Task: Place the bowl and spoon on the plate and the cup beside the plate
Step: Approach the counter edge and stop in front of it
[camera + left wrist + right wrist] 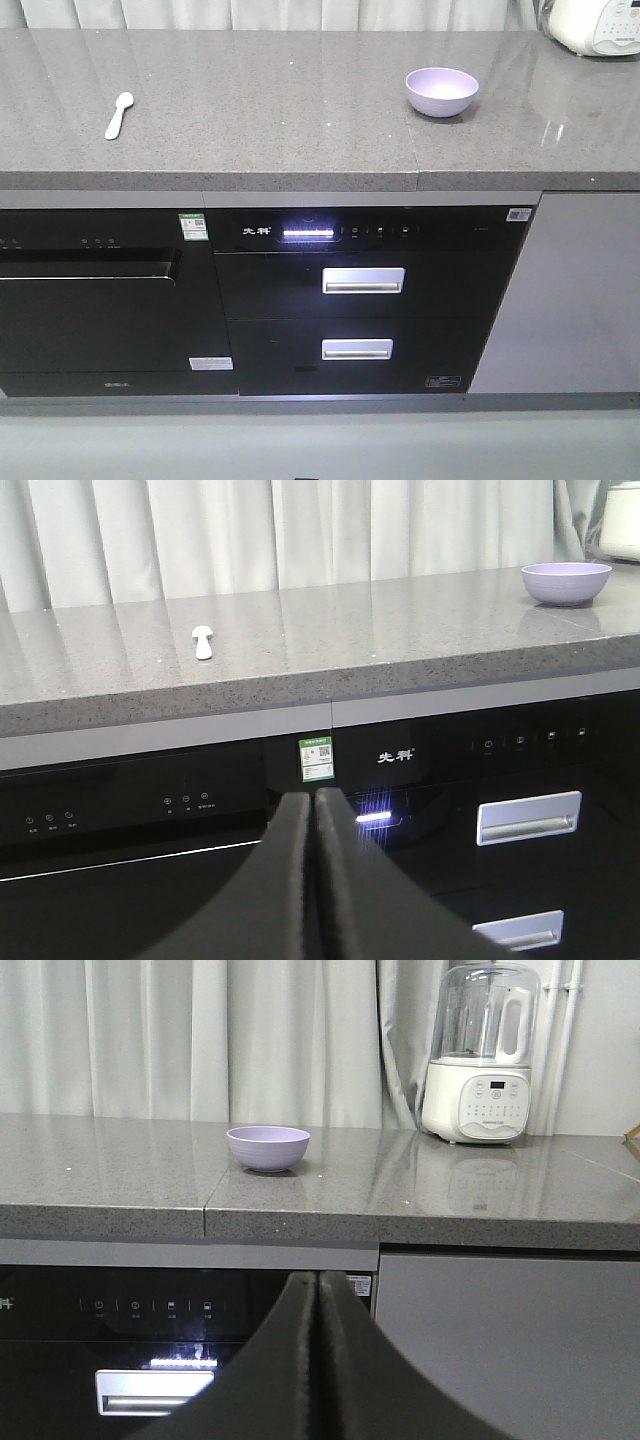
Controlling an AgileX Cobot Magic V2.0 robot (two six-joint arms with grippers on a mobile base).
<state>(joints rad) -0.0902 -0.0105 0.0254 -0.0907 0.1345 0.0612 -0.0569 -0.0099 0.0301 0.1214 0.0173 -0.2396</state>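
Spoon [203, 640] lies on the desk [400, 630], up-left of the left end effector [313, 798]. A lavender bowl [268, 1147] sits up-left of the right end effector [318, 1280]. Both end effectors are pressed together.

Front view high, wrists low — sharing bowl [441, 91]

Looking at plenty of bare countertop [280, 110] stretching between spoon [119, 114] and bowl [441, 91], just the blender [483, 1055] sitting back-right.

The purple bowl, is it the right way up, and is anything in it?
Right way up and empty. The bowl sits on its base, rim upward, and its inside shows bare.
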